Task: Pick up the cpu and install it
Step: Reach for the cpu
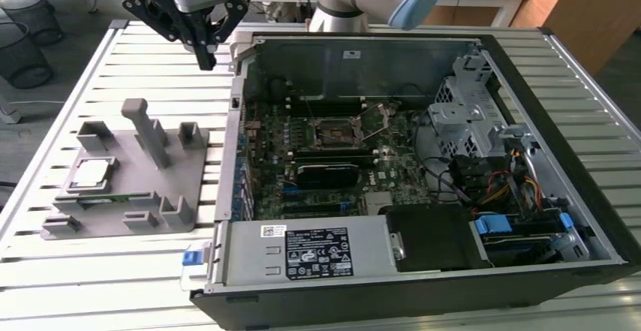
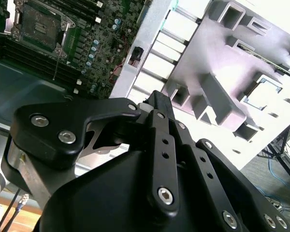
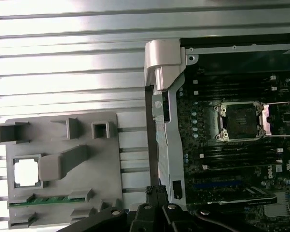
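"What sat closest to you?"

"The power supply [image 1: 300, 250]. It ran along the near wall of the open computer case [image 1: 421, 305], and the case rested on the slatted table [image 1: 90, 278]."

"And behind that?"

"The motherboard [image 1: 386, 162]. The socket [image 1: 335, 132] was toward its middle, with the metal cover swung back. In the first wrist view it showed as a dark square [image 3: 239, 121]."

"Where was the cpu?"

"The cpu [image 1: 93, 173] was outside the case, on the exterior view's left. It lay flat in a square recess of the grey holder [image 1: 150, 188], shiny face up and well apart from the socket. In the first wrist view it was a bright square [image 3: 26, 171] at the holder's [image 3: 87, 188] edge."

"And the gripper?"

"The gripper [image 1: 207, 64] was farther back. It hung above the table, just beside the case's far corner on the exterior view's left. Its fingers pointed down and were clenched together on nothing. In both wrist views the tips met [image 3: 157, 189] [image 2: 157, 96]. It touched neither the holder nor the case, and the cpu lay nearer to me than it did."

"Anything beyond?"

"The arm [image 1: 346, 1] rose past the case's far wall."
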Robot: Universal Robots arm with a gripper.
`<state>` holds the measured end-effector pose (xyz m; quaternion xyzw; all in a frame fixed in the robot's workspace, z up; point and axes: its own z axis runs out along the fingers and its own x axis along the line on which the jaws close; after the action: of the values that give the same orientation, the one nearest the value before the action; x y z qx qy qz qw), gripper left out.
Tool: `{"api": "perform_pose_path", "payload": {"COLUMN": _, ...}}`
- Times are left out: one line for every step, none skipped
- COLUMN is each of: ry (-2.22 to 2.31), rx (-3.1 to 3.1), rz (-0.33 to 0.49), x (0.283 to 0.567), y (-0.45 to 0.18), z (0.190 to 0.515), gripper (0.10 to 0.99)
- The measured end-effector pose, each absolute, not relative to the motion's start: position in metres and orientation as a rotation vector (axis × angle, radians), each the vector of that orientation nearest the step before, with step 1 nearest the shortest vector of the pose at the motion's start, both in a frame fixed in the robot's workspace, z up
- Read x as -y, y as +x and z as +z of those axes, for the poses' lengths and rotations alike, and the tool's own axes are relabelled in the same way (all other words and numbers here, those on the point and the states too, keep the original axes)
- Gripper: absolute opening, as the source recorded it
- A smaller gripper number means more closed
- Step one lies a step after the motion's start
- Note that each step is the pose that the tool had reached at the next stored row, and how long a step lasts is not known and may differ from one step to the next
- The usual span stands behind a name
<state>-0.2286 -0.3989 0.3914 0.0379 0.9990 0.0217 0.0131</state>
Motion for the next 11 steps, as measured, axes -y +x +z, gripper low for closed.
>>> {"api": "perform_pose_path", "payload": {"ry": 0.118, "rx": -3.112, "rz": 0.068, "x": 0.399, "y": -0.23, "z": 0.391, "gripper": 0.106}}
{"api": "perform_pose_path", "payload": {"ry": 0.118, "rx": -3.112, "rz": 0.068, "x": 0.399, "y": -0.231, "z": 0.391, "gripper": 0.106}}
{"api": "perform_pose_path", "payload": {"ry": 0.118, "rx": -3.113, "rz": 0.068, "x": 0.399, "y": -0.232, "z": 0.391, "gripper": 0.106}}
{"api": "perform_pose_path", "payload": {"ry": 0.118, "rx": -3.112, "rz": 0.068, "x": 0.399, "y": -0.233, "z": 0.391, "gripper": 0.106}}
{"api": "perform_pose_path", "payload": {"ry": 0.118, "rx": -3.112, "rz": 0.068, "x": 0.399, "y": -0.234, "z": 0.391, "gripper": 0.106}}
{"api": "perform_pose_path", "payload": {"ry": 0.118, "rx": -3.113, "rz": 0.068, "x": 0.399, "y": -0.236, "z": 0.391, "gripper": 0.106}}
{"api": "perform_pose_path", "payload": {"ry": 0.118, "rx": -3.113, "rz": 0.068, "x": 0.399, "y": -0.237, "z": 0.391, "gripper": 0.106}}
{"api": "perform_pose_path", "payload": {"ry": 0.118, "rx": -3.112, "rz": 0.068, "x": 0.399, "y": -0.238, "z": 0.391, "gripper": 0.106}}
{"api": "perform_pose_path", "payload": {"ry": 0.118, "rx": -3.112, "rz": 0.068, "x": 0.399, "y": -0.239, "z": 0.391, "gripper": 0.106}}
{"api": "perform_pose_path", "payload": {"ry": 0.118, "rx": -3.112, "rz": 0.068, "x": 0.399, "y": -0.24, "z": 0.391, "gripper": 0.106}}
{"api": "perform_pose_path", "payload": {"ry": 0.118, "rx": -3.112, "rz": 0.068, "x": 0.399, "y": -0.242, "z": 0.391, "gripper": 0.106}}
